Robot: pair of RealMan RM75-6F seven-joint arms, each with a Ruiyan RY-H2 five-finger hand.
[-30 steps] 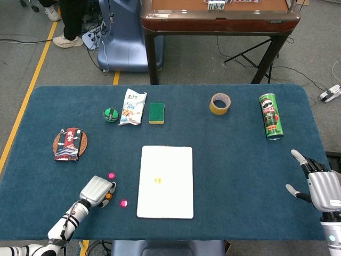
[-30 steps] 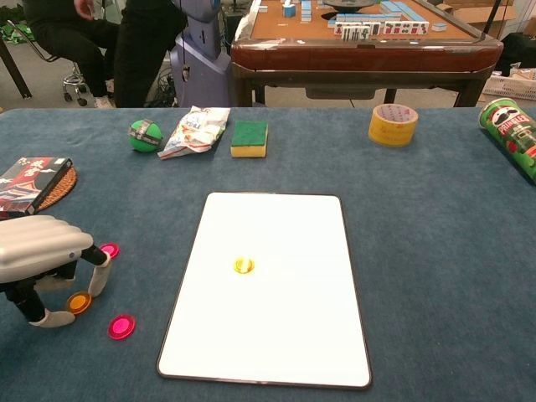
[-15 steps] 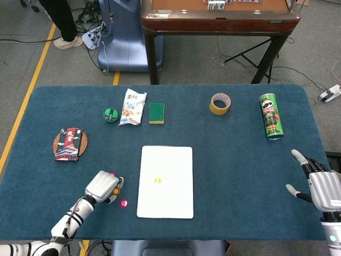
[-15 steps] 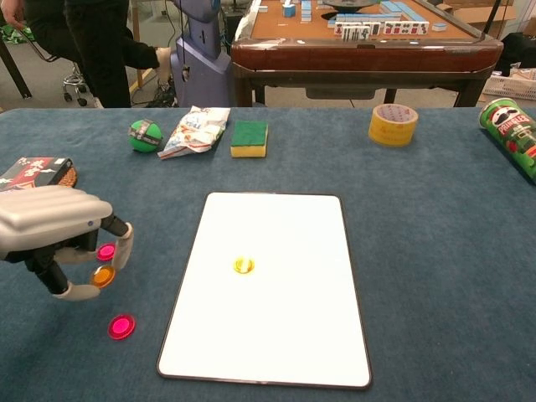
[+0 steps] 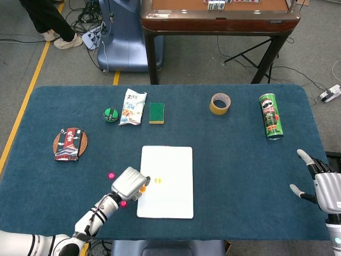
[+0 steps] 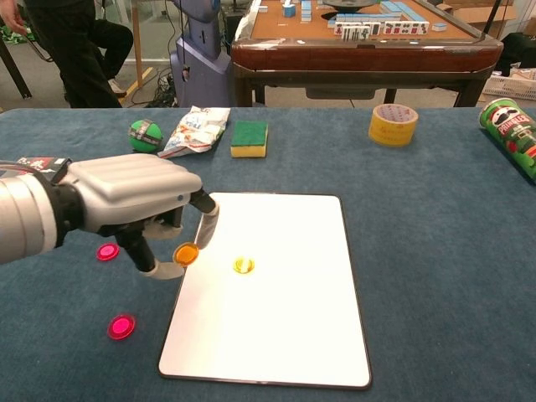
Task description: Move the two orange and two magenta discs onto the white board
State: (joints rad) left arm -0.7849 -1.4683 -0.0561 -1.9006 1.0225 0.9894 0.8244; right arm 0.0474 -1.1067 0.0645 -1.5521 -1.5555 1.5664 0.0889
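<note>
Within the last second the left hand (image 6: 138,213) had carried the pinched orange disc (image 6: 185,253) toward three o'clock to the white board's (image 6: 276,335) left edge, leaving both magenta discs (image 6: 121,326) on the table, while the right hand (image 5: 326,186) stayed splayed, holding nothing.

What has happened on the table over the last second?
The left hand, pinching an orange disc, lifted it off the cloth and carried it rightward to the left edge of the white board. Both magenta discs, the orange disc on the board and the right hand stayed put.
</note>
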